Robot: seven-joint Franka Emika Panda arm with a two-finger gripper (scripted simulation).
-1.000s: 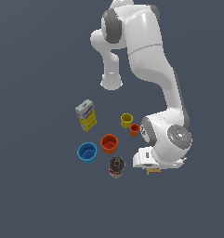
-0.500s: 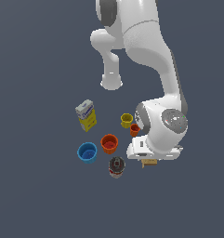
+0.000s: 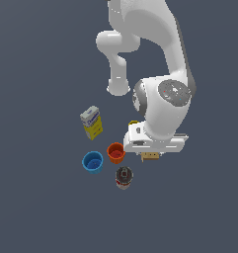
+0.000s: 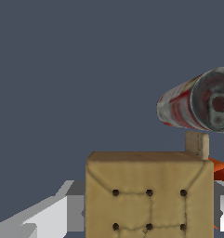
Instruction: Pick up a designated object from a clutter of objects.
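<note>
The tan cracker-like block with its grid of small dark holes sits between my gripper's fingers, just under the white hand. It fills the lower middle of the wrist view, with a grey-white finger on one side. My gripper is shut on it and holds it above the floor. The clutter lies on the exterior view's left of the hand: an orange cup, a blue cup, a dark can and a yellow-white box.
The arm's big wrist joint hides most of the yellow cup and the small red-orange cup. The arm's base stands behind. In the wrist view the can and the orange cup's rim lie beyond the block.
The hand has risen toward the camera with the tan block in it and drifted to the exterior view's left. The arm now covers the yellow and small red-orange cups.
</note>
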